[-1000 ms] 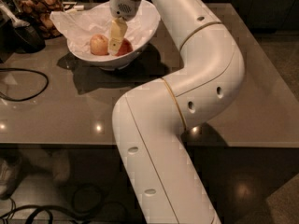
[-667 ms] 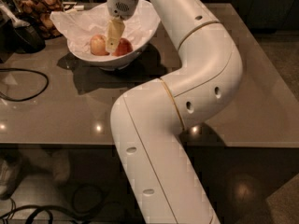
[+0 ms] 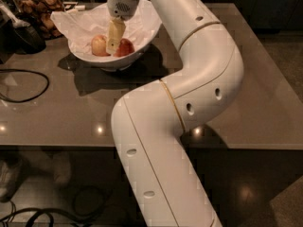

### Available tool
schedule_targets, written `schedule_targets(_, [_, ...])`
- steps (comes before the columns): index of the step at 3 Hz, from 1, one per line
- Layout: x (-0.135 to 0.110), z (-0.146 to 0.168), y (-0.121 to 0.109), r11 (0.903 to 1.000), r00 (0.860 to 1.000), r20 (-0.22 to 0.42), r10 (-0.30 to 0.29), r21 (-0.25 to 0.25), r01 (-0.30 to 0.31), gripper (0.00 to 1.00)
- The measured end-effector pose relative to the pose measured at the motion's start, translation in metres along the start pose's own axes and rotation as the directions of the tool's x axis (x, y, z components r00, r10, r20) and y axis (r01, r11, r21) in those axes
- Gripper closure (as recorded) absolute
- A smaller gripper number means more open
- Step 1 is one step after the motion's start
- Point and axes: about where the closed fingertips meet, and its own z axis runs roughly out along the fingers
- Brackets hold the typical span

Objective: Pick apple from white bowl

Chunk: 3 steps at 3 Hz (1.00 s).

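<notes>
Cream-coloured, the claw (image 3: 112,45) reached down into the white bowl (image 3: 118,61), its tip between the two fruits; whether it was open or closed could not be told. The apple (image 3: 126,47) lay just to its right on the crumpled paper (image 3: 80,25), with a paler apple (image 3: 99,45) to its left. The bowl stood on the glossy worktop (image 3: 71,112). Since a second earlier the claw had edged slightly left, while both apples stayed put.
</notes>
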Motion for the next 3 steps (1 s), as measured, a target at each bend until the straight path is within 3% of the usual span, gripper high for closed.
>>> schedule_targets(1, [0.015, 0.002, -0.004, 0.9991, 0.999, -0.017, 0.042, 0.008, -0.042, 0.26])
schedule_targets(2, [0.028, 0.002, -0.008, 0.997, 0.997, -0.035, 0.076, 0.019, -0.075, 0.39])
schedule_targets(3, [0.039, 0.002, -0.011, 0.9946, 0.994, -0.048, 0.102, 0.027, -0.101, 0.34])
